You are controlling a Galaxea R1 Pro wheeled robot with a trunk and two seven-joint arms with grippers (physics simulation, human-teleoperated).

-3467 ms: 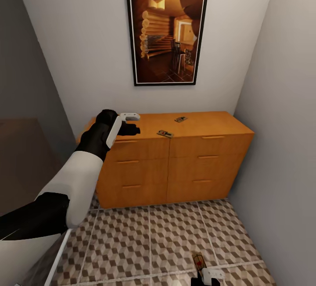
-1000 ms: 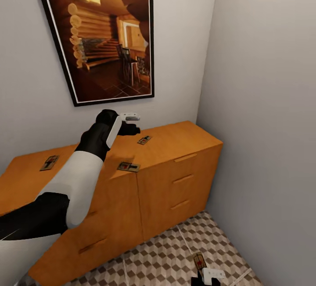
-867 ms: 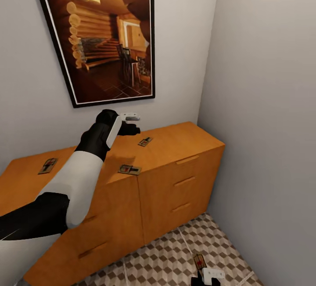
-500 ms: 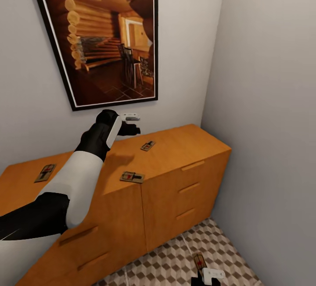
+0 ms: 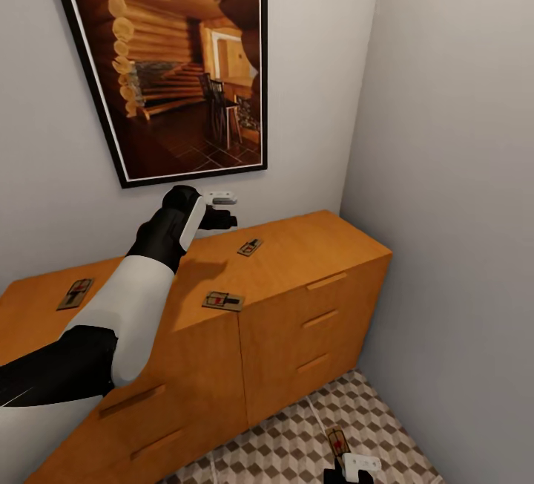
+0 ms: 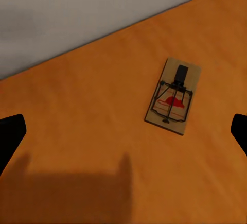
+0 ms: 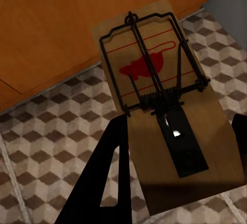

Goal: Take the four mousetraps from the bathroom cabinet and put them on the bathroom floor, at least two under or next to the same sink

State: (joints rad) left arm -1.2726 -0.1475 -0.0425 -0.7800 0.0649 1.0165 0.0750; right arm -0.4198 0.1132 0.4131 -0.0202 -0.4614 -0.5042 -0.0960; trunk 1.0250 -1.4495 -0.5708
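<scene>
Mousetrap [image 7: 170, 116] clamped in right end effector [image 5: 348, 469] over bathroom floor [image 5: 297, 439]; left end effector [image 5: 226, 209] spread above cabinet [image 5: 297, 246].

view swung right vs start | third mousetrap [image 5: 75, 294] now seen on cabinet [image 5: 297, 246] top, left end | arms prob. unmoved

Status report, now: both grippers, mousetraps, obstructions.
Left gripper open above the cabinet top. Right gripper shut on one mousetrap, over the floor. Three mousetraps on the cabinet. No obstruction seen.
</scene>
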